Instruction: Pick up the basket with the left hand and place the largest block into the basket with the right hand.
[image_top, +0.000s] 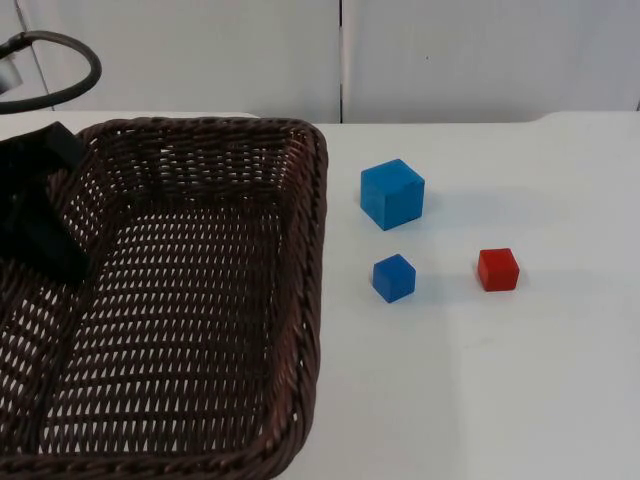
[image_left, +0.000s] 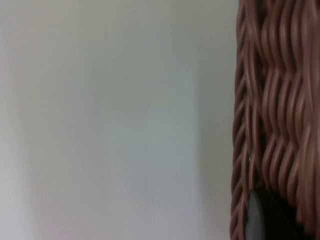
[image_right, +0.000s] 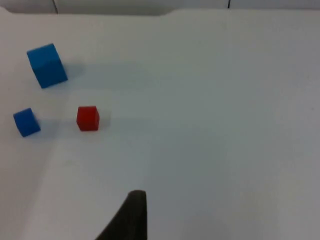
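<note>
Looking down from the top view, a dark brown wicker basket (image_top: 200, 300) takes up the near left of the white table (image_top: 520, 400). The left claw (image_top: 40, 215) reaches in over the basket's left wall; whether it is spread or pinching the rim cannot be told. To the right of the basket, apart from it, sit three cubes. The large blue block (image_top: 392, 194) is farthest back, the small blue block (image_top: 394, 277) is just in front of it, and the small red block (image_top: 498, 269) is off to the right of that one.

From the left wrist view, the basket's woven wall (image_left: 275, 120) stands close against the camera, with a black fingertip (image_left: 267, 220) touching the weave.

From the right wrist view, the right claw's dark fingertip (image_right: 131, 215) hangs above bare table, well apart from the three cubes; its state cannot be told. The large blue block (image_right: 47, 65) looks solid, smooth and hard-edged, tilted slightly to the table's edge.

Judging by looks, this block is light and stiff, best taken across two opposite flat faces. The basket seems light but wide, so holding it by one wall may let it tip.
</note>
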